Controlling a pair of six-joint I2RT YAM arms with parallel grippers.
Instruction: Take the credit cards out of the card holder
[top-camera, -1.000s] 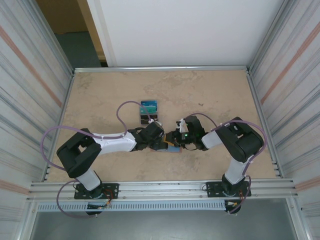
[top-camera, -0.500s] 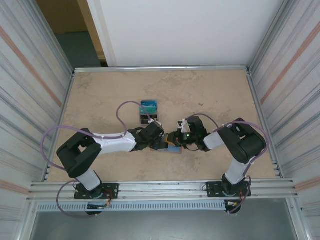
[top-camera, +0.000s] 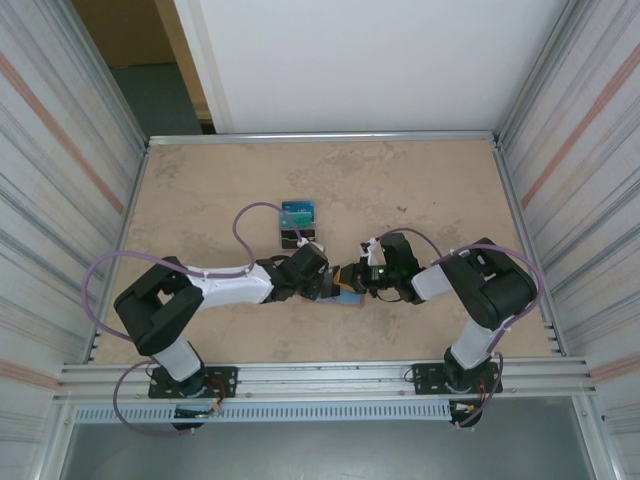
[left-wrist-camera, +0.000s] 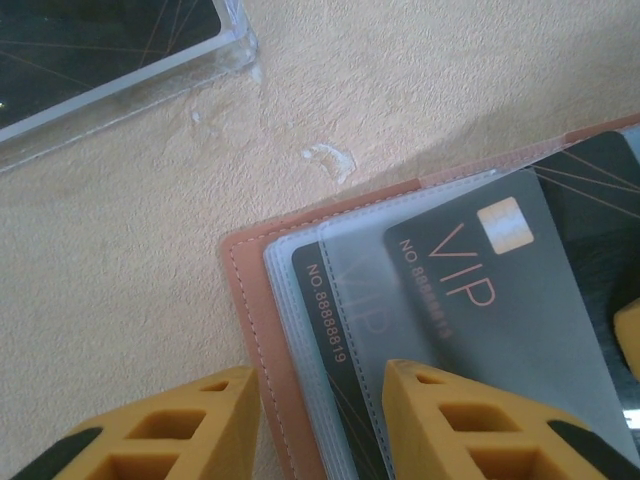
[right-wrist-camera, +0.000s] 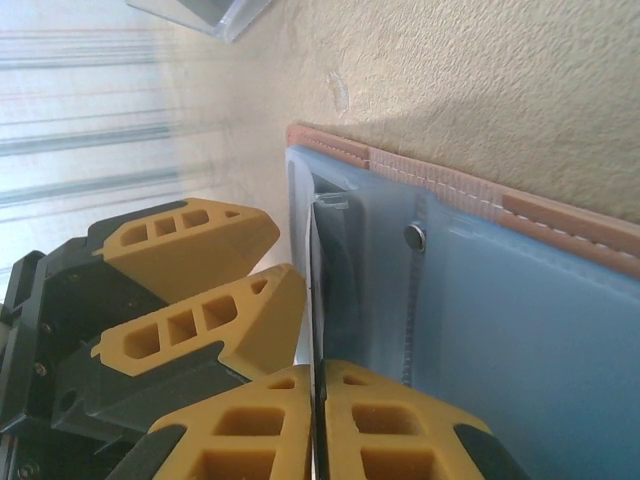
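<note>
The salmon-pink card holder lies open on the table between both grippers. In the left wrist view its pink edge and clear sleeves run between the jaws of my left gripper, which is partly open on that side of it. Dark credit cards with "VIP" lettering sit in the sleeves. In the right wrist view the holder's blue-grey inside with a snap faces up. My right gripper is shut on one thin dark card, seen edge-on. From above, the left gripper and right gripper nearly touch.
A dark block topped with teal-blue stands just behind the left gripper; its clear base shows in the left wrist view. Striped curtains close in the table left and right. The left gripper's fingers sit close beside the right gripper.
The right gripper's jaws have closed onto the card's edge. The right wrist has shifted slightly right and nearer. The left arm has stayed put.
</note>
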